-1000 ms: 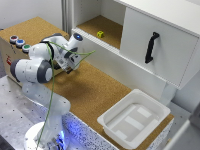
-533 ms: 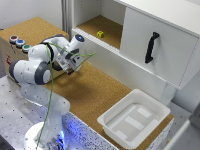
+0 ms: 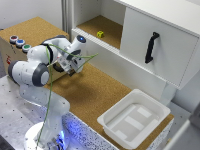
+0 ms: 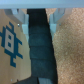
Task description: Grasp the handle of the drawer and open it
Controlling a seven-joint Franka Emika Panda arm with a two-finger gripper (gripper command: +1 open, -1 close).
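Visibly shut white drawer (image 3: 159, 50), vertical black handle (image 3: 151, 47).

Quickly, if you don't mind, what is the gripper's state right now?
Gripper: holding nothing; partly open. Far from the black handle.

Rough matt cork table (image 3: 95, 92), smooth white cabinet front (image 3: 165, 47), glossy black handle (image 3: 151, 47), white plastic tray (image 3: 120, 131), glossy white plastic arm (image 3: 35, 70)
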